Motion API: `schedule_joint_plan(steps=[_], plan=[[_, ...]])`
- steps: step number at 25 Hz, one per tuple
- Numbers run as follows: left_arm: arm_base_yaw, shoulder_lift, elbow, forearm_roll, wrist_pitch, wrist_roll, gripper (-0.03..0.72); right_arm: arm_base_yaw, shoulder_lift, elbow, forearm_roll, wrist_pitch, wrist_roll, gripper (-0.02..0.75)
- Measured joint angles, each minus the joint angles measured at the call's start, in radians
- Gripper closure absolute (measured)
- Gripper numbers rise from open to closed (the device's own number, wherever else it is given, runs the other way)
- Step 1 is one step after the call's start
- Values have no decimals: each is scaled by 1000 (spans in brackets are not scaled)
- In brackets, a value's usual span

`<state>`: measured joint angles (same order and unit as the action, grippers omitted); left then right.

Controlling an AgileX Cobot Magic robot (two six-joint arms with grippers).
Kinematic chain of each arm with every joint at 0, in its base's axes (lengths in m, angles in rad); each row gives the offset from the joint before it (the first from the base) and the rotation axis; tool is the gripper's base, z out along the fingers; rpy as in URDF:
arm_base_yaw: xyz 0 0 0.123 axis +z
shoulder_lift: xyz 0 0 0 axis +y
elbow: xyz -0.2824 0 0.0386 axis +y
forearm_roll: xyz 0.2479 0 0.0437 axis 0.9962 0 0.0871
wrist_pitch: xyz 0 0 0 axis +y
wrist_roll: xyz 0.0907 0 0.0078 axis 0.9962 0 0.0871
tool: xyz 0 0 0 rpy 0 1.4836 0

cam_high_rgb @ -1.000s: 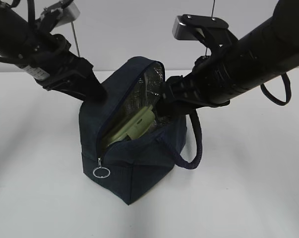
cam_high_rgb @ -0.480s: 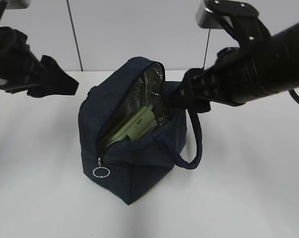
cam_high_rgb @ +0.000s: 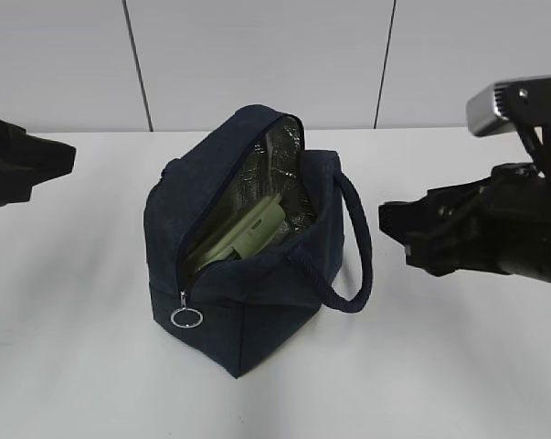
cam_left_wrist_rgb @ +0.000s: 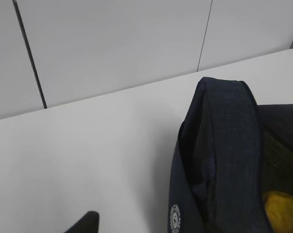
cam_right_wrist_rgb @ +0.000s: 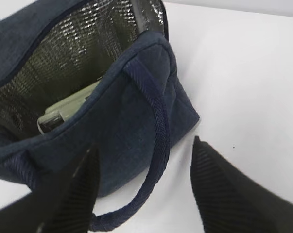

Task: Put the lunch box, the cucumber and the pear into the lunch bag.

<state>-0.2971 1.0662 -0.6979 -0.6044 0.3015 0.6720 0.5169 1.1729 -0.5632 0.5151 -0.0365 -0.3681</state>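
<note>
A plain white table fills the lower part of every view — smooth, matte, with soft diffuse shadows on it. Behind it stands a pale grey panelled wall, split by thin dark vertical seams. The light is even and cool — no windows or other furniture show.

One lunch bag stands on the one bench, and it has one loop handle and one silver ring pull. Inside it show one lunch box and one pear. Two grippers are in view, the left gripper and the right gripper.
</note>
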Motion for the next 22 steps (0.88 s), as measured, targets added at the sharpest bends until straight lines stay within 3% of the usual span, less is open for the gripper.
schedule_joint_plan(steps=[5, 9, 12, 16, 18, 22], plan=[[0, 0, 0, -86, 32, 0, 306, 0, -2, 0, 53, 23, -8, 281], [0, -4, 24, -115, 18, 71, 306, 32, -2, 43, -74, -12, -37, 341], [0, -25, 80, -138, -36, 161, 306, 86, -2, 123, -147, -135, -23, 354], [-30, -73, 187, -148, -155, 236, 306, 188, 8, 192, -412, -286, 160, 358], [-85, -90, 234, -148, -217, 246, 306, 221, 46, 195, -572, -375, 281, 358], [-214, -94, 296, -147, -325, 251, 308, 240, 203, 195, -692, -543, 404, 358]])
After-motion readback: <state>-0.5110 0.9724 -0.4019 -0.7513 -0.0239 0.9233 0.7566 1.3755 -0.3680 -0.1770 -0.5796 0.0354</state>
